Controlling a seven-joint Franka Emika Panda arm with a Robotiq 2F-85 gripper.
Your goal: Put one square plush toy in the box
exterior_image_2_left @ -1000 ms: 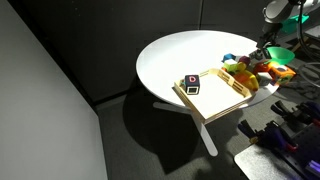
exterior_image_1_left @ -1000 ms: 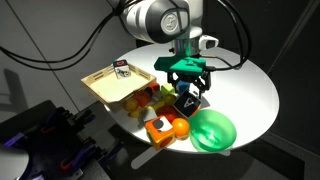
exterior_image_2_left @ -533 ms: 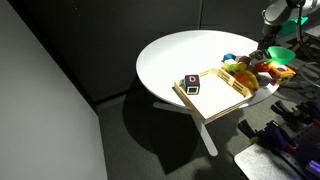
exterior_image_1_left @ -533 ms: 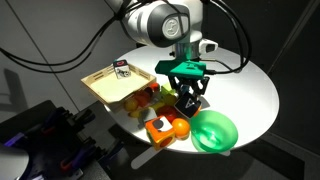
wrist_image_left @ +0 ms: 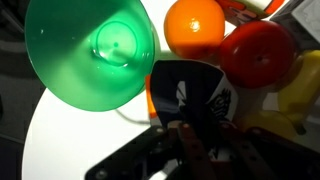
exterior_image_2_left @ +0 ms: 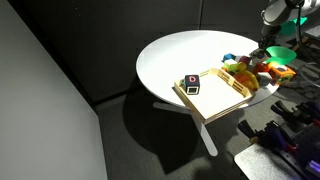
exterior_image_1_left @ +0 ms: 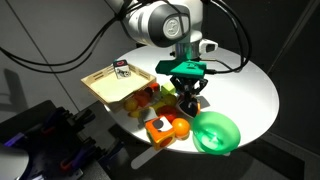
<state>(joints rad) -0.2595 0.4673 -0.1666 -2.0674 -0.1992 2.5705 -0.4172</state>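
In an exterior view, the hand [exterior_image_1_left: 190, 96] hangs low over the square plush toy [exterior_image_1_left: 184, 106], which sits on the desk [exterior_image_1_left: 250, 90] in the toy cluster. It lies between the green bowl [exterior_image_1_left: 212, 131] and the box [exterior_image_1_left: 108, 85]. The fingers seem to straddle the cube, and they are already nearly closed on it. An orange ball [exterior_image_1_left: 179, 127] lies close by, so we judge that the grasp must be square on the cube's sides and the lift straight up.

In an exterior view from farther off, the box [exterior_image_2_left: 215, 96] already holds a small dark item [exterior_image_2_left: 192, 82] near one end. We would therefore aim for the bare part of its floor. The hand itself is small but can be made out here.

In the wrist view, the square plush toy [wrist_image_left: 190, 95] fills the centre with its white mark facing us. The hand [wrist_image_left: 190, 142] is blurred just below it, and its fingers are nearly closed. The orange ball [wrist_image_left: 193, 25] and a red ball [wrist_image_left: 255, 50] crowd the toy's far side, while the green bowl [wrist_image_left: 95, 50] stands beside it. We judge a firm, centred squeeze is best, since the soft cube may deform and slip.
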